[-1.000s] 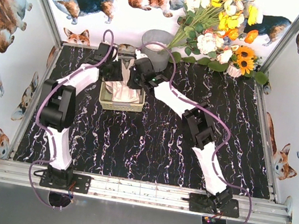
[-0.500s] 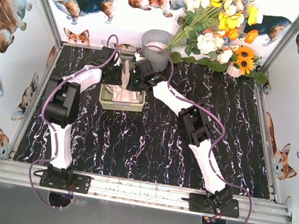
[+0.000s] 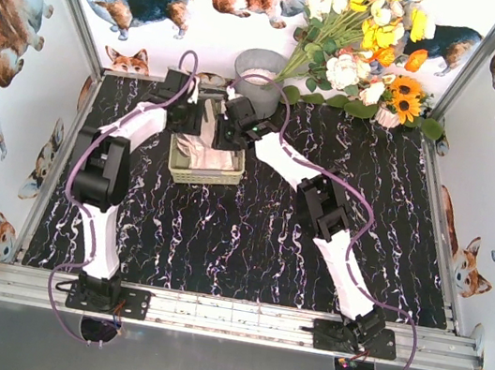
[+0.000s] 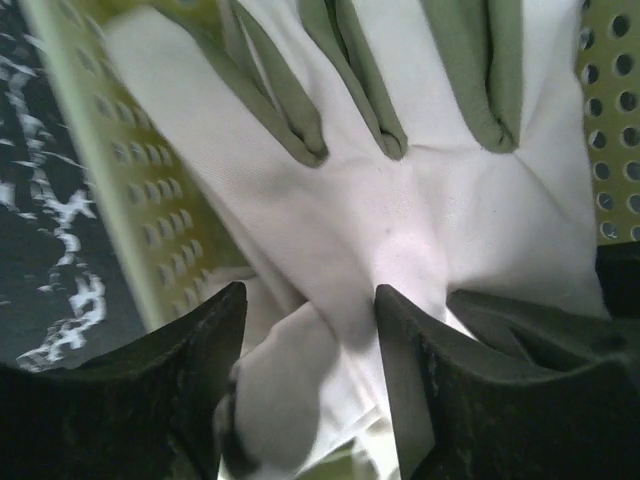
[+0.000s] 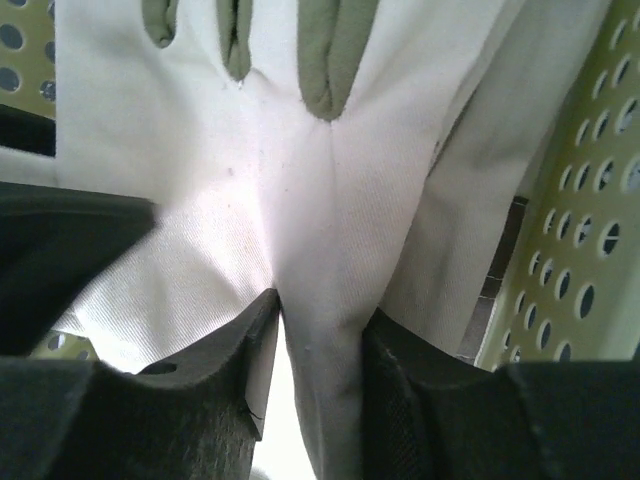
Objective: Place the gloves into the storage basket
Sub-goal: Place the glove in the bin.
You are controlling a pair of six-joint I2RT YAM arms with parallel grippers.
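Note:
A cream-white glove (image 3: 201, 152) with grey-green finger patches lies spread in the pale yellow-green storage basket (image 3: 203, 177) at the back of the table. My left gripper (image 3: 203, 121) and right gripper (image 3: 222, 130) meet over the basket's far end. In the left wrist view the left gripper (image 4: 310, 300) is letting go of a bunched fold of the glove (image 4: 400, 190) inside the basket wall (image 4: 130, 200). In the right wrist view the right gripper (image 5: 320, 310) is letting go of a fold of the glove (image 5: 290, 170) next to the perforated basket side (image 5: 590, 230). Other gloves are hidden.
A grey metal bucket (image 3: 258, 78) stands just behind the basket. A bunch of yellow and white flowers (image 3: 366, 43) fills the back right corner. Black marbled table (image 3: 249, 233) with metal rails around it.
Both grippers have lowered the glove from hanging above the basket down into it. The glove now lies spread in the basket.

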